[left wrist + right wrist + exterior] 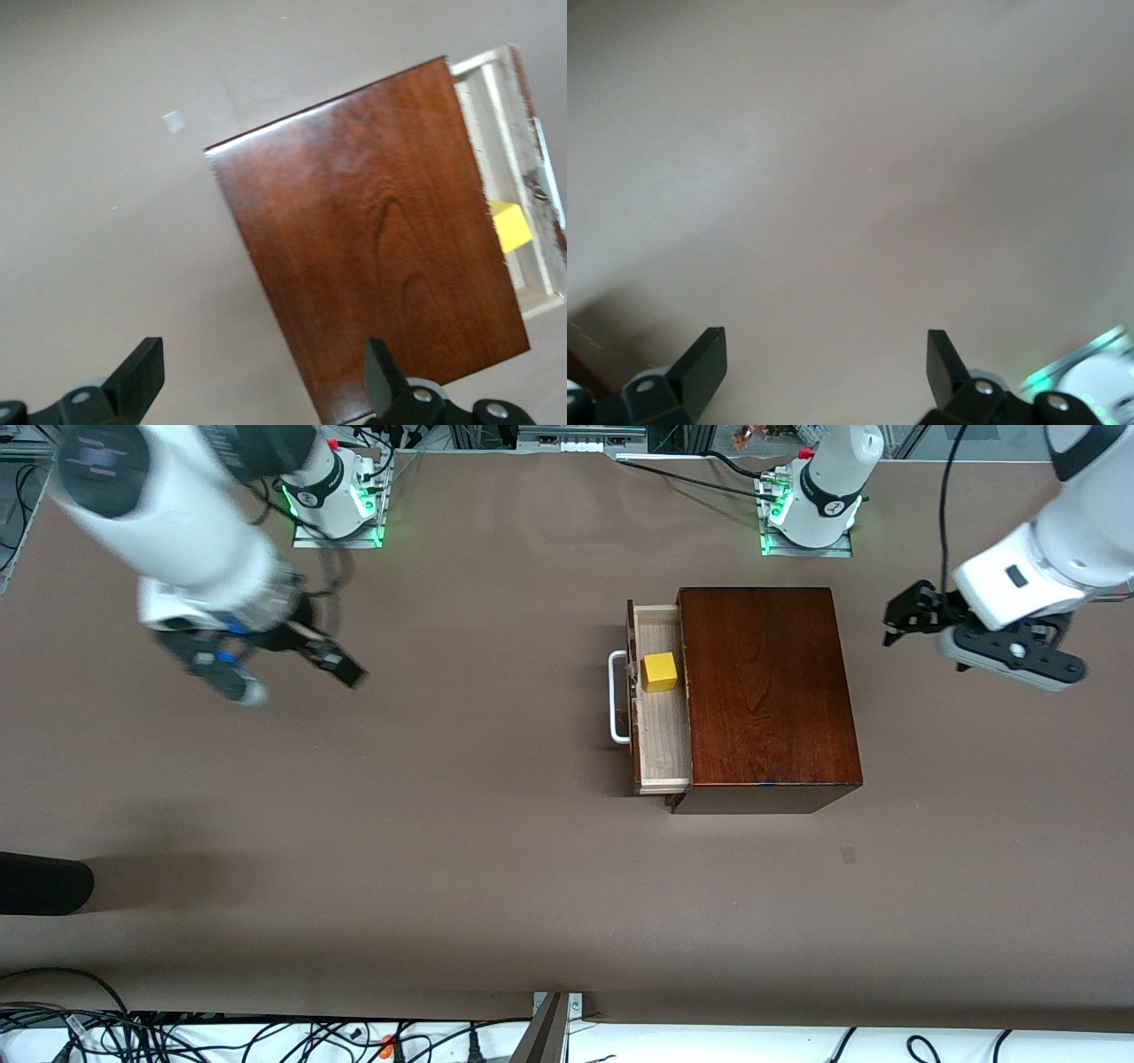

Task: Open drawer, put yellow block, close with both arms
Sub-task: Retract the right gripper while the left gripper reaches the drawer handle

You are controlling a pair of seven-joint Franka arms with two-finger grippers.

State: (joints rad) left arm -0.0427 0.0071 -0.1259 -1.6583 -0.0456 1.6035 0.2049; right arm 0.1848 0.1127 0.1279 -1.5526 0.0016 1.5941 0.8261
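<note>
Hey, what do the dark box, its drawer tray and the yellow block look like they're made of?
Box: glossy reddish-brown wood with visible grain. Drawer tray: pale wood, apparently unfinished. Yellow block: matte and plain, wood or plastic, can't tell.

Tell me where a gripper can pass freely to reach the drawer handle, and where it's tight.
Bare table runs from the handle toward the right gripper, open over it. The left gripper, also open, hangs over bare table beside the box. Tight spot: the drawer, a narrow tray with the yellow block lying in it.
</note>
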